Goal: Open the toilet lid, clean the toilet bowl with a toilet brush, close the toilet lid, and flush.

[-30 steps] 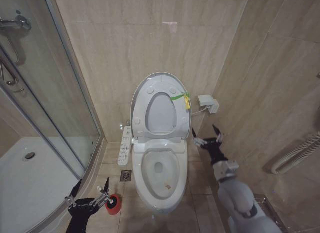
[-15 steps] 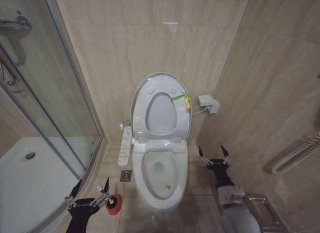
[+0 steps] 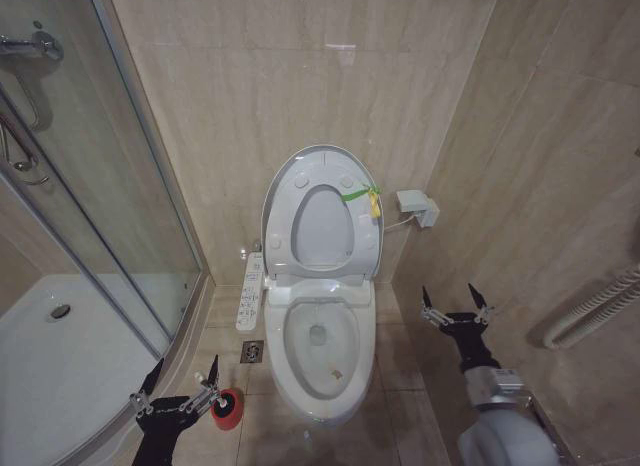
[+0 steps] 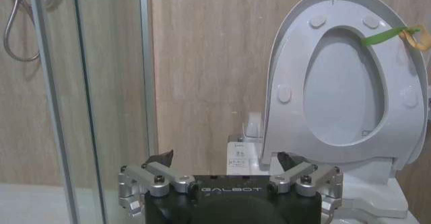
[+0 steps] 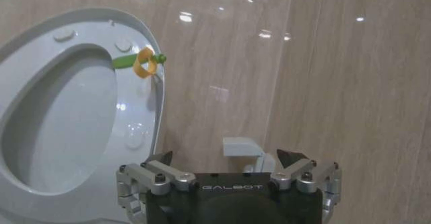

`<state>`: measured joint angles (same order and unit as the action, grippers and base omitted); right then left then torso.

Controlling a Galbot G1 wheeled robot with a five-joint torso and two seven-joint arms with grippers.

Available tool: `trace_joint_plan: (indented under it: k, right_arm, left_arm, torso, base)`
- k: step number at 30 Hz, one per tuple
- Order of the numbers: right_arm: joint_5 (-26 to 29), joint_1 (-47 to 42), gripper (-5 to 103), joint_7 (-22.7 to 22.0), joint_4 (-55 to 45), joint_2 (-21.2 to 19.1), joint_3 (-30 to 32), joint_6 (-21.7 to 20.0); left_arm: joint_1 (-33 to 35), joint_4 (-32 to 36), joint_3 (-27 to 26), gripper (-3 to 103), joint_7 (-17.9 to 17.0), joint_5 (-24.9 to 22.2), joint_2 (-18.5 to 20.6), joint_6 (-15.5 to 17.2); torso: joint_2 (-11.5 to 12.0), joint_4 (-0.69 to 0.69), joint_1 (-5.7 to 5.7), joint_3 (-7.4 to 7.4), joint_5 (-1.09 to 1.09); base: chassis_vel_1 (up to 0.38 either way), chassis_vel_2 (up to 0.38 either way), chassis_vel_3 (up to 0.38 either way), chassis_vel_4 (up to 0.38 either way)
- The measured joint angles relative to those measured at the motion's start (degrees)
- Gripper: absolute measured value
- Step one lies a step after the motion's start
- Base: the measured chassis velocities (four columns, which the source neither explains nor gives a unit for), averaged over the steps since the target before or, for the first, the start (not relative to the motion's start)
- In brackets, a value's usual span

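Note:
The toilet lid (image 3: 322, 226) stands raised against the back wall with the ring seat folded up on it. A green-and-yellow tag (image 3: 366, 196) hangs on its right edge. Below it the toilet bowl (image 3: 320, 381) is uncovered. The toilet brush sits in its red holder (image 3: 230, 412) on the floor left of the bowl. My left gripper (image 3: 184, 372) hovers open just left of that holder. My right gripper (image 3: 450, 298) is open in the air right of the bowl, apart from it. The left wrist view shows the left gripper (image 4: 225, 158) with the lid (image 4: 343, 93) beyond. The right wrist view shows the right gripper (image 5: 225, 157), the lid (image 5: 60, 118) and the tag (image 5: 145, 62).
A white control panel (image 3: 250, 291) runs along the bowl's left side, with a floor drain (image 3: 250, 353) beside it. The glass shower screen (image 3: 100, 186) and tray (image 3: 60, 356) close off the left. A white wall box (image 3: 415, 206) and a corrugated hose (image 3: 590, 311) sit on the right.
My right gripper has drawn down and to the right, away from the raised lid's edge, still open. The left gripper, lid and brush holder have not moved.

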<state>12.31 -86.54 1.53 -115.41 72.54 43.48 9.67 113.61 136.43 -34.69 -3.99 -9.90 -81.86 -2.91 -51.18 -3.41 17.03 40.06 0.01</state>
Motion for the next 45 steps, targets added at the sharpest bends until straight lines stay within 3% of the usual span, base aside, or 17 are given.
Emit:
trace_joint_plan:
  k: [4,9,15,29,45]
  right_arm:
    - [5.89,-2.84,100,9.26,-0.65,-0.56,5.55,-0.97]
    - [7.57,-6.36,100,11.46,-1.59,0.82,7.02,-1.92]
    - [6.60,-9.97,100,10.63,-2.06,3.22,6.33,-0.65]
    - [-4.72,-11.61,100,2.59,-1.23,11.58,-0.73,4.43]
    - [-2.57,-12.18,100,0.50,0.31,12.23,0.08,4.88]
  left_arm:
    - [0.00,0.00,0.00,100,0.00,0.00,0.00,0.00]
    - [0.00,0.00,0.00,100,0.00,0.00,0.00,0.00]
    - [0.00,0.00,0.00,100,0.00,0.00,0.00,0.00]
    - [0.00,0.00,0.00,100,0.00,0.00,0.00,0.00]
    - [0.00,0.00,0.00,100,0.00,0.00,0.00,0.00]
  torso:
    - [0.00,-0.01,0.00,0.00,-0.01]
    - [0.00,-0.01,0.00,0.00,-0.01]
    - [0.00,-0.02,0.00,0.00,-0.01]
    - [0.00,0.00,0.00,-0.01,-0.02]
    - [0.01,0.00,0.00,0.00,-0.01]
  base:
    - [0.000,0.000,0.000,0.000]
    - [0.000,0.000,0.000,0.000]
    - [0.000,0.000,0.000,0.000]
    - [0.000,0.000,0.000,0.000]
    - [0.000,0.000,0.000,0.000]
